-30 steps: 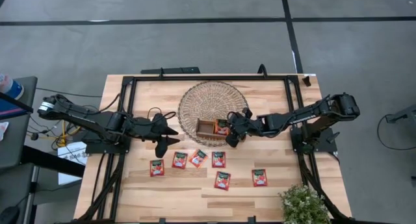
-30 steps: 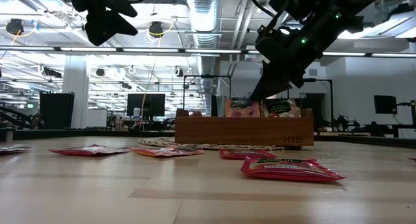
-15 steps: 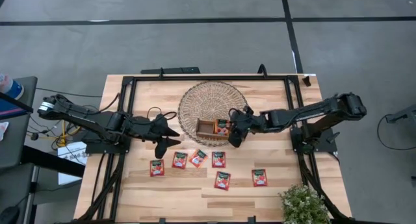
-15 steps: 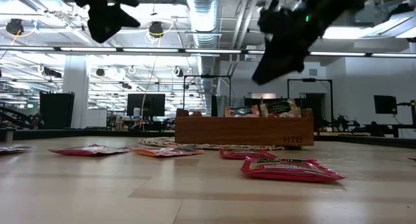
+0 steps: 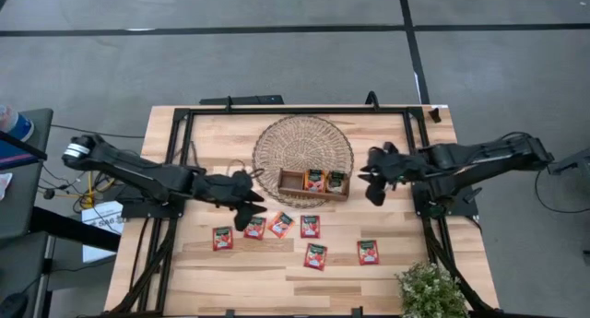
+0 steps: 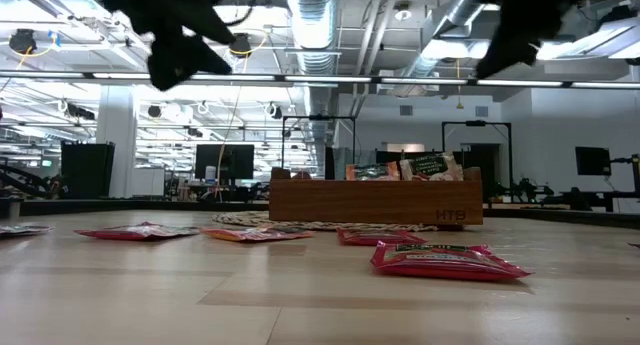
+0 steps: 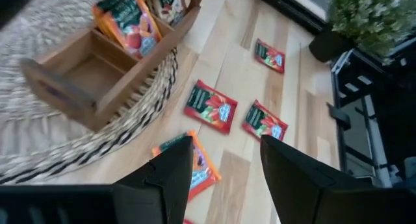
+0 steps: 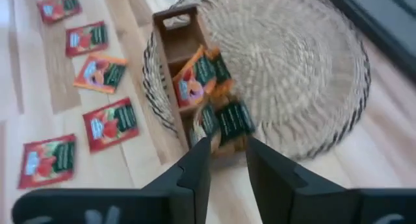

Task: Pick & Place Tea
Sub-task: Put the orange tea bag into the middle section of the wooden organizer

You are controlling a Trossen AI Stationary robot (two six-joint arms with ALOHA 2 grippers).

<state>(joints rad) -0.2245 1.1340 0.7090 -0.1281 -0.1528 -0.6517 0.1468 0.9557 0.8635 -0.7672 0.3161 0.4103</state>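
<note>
Reaching in from the table's left edge, the left arm carries the left gripper (image 5: 249, 210) above the bare wood just on the far side of the left half of the row of loose sachets, its fingers (image 7: 170, 178) parted with nothing between them. On the near side of it, six tea sachets (image 5: 281, 223) lie flat on the wooden table (image 5: 387, 263): four in a row nearer the mat and two more toward the near edge, the rightmost of these (image 5: 369, 252) lying apart from the others. Each is red-orange with a green band. At the middle of the table sits a round woven mat (image 5: 303, 145), and on its near part rests a brown wooden divided tray (image 5: 313, 183). The tray's left compartment is bare, while the middle and right compartments each hold a sachet standing on edge (image 8: 198, 78); from table height these two poke up above the tray's wall. To the right of the tray, well clear of it, the right gripper (image 5: 373, 175) hangs in the air above the table, holding nothing; its fingers (image 8: 196, 172) stand only slightly apart. A potted green plant (image 5: 431, 290) stands at the near right corner of the table.
</note>
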